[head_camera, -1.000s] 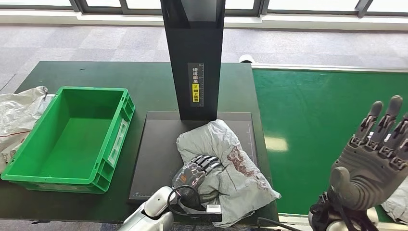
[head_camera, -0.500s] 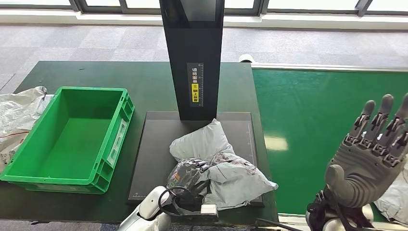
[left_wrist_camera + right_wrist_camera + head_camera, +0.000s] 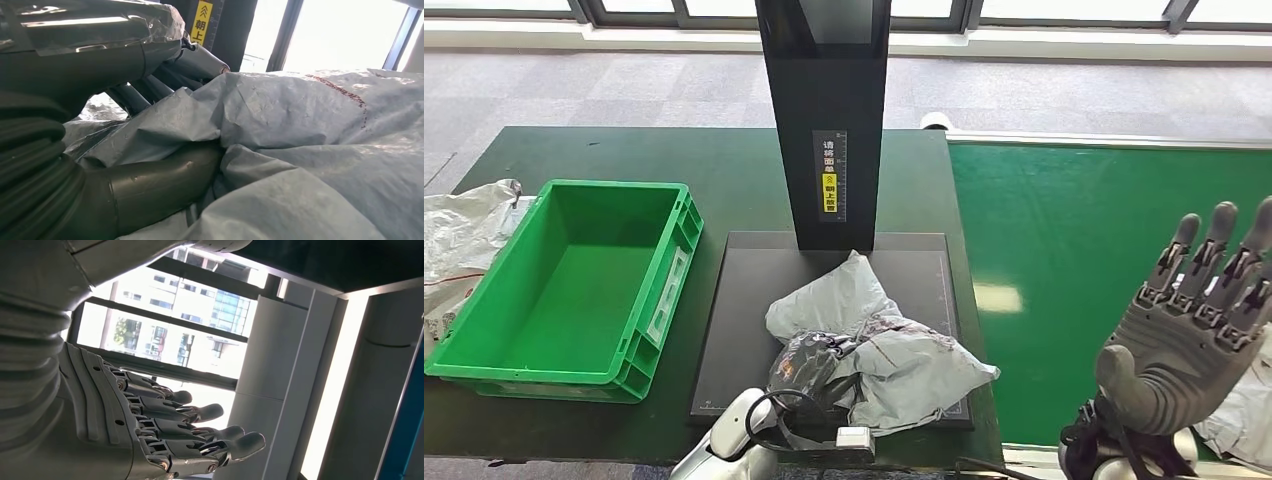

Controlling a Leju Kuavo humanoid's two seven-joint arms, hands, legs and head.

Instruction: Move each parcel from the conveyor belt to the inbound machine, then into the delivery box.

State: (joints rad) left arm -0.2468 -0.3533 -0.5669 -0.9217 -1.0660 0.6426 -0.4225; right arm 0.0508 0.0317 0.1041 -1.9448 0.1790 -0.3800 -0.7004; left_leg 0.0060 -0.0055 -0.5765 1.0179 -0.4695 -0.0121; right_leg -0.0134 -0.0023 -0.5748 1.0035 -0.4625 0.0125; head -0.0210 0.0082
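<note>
Carpet (image 3: 624, 85) beyond dark green table (image 3: 674, 150), windowed room

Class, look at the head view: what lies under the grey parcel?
The grey parcel rests on the inbound machine's black platform, gripped by the left hand. The platform area beneath it is covered, so anything there cannot be seen.

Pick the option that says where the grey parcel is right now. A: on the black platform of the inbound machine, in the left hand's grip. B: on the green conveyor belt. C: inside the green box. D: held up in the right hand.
A. The grey parcel lies on the inbound machine's black platform with the left hand gripping it; the green box holds nothing and the right hand is raised with fingers apart.
</note>
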